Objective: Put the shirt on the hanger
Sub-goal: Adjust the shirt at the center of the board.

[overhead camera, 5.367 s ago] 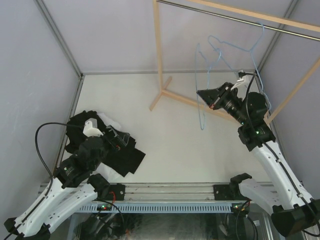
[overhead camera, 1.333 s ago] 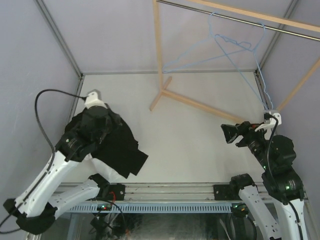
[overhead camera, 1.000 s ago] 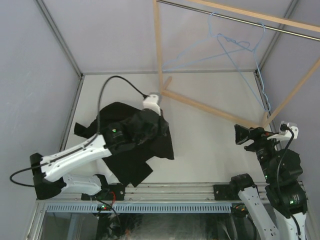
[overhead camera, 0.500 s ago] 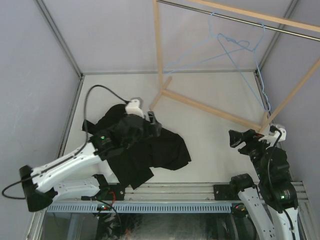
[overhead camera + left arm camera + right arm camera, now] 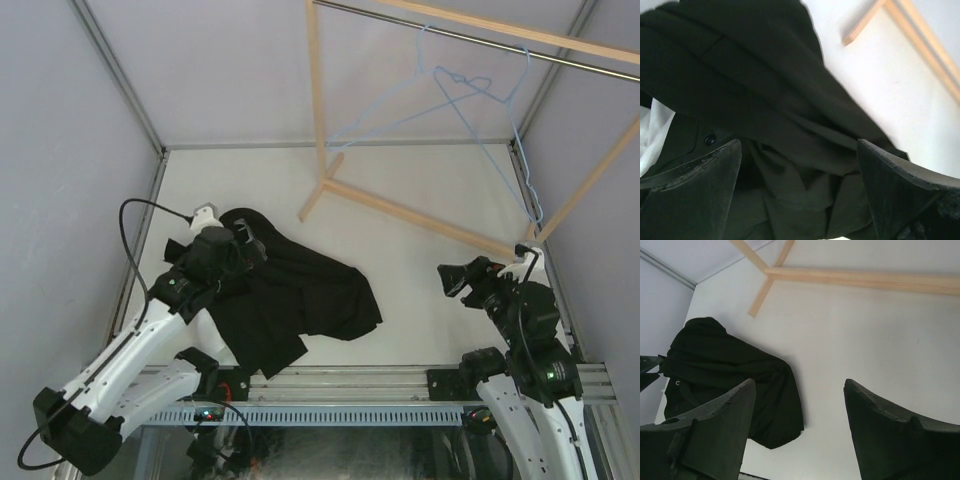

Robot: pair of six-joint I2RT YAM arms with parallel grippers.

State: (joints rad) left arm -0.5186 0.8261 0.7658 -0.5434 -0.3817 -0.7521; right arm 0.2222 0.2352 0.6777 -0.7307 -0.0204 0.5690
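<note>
Only a white sliver of the shirt (image 5: 652, 134) peeks out at the left edge of the left wrist view; the rest lies under a black garment (image 5: 300, 295). The light blue wire hanger (image 5: 455, 75) hangs from the metal rod (image 5: 470, 40) at the back right. My left gripper (image 5: 250, 245) is open just above the black garment (image 5: 765, 75), with dark folds but nothing gripped between its fingers (image 5: 799, 145). My right gripper (image 5: 462, 277) hovers open and empty over bare table at the right (image 5: 799, 385), well below the hanger.
The black garment (image 5: 730, 370) is spread from the left side toward the table's middle. A wooden rack's foot beams (image 5: 400, 210) cross the far table, with an upright post (image 5: 316, 90). Grey walls close in on both sides.
My left gripper opened and let go of the black garment, then drew back to the left. The garment now lies spread toward the middle. The right arm shifted slightly left.
</note>
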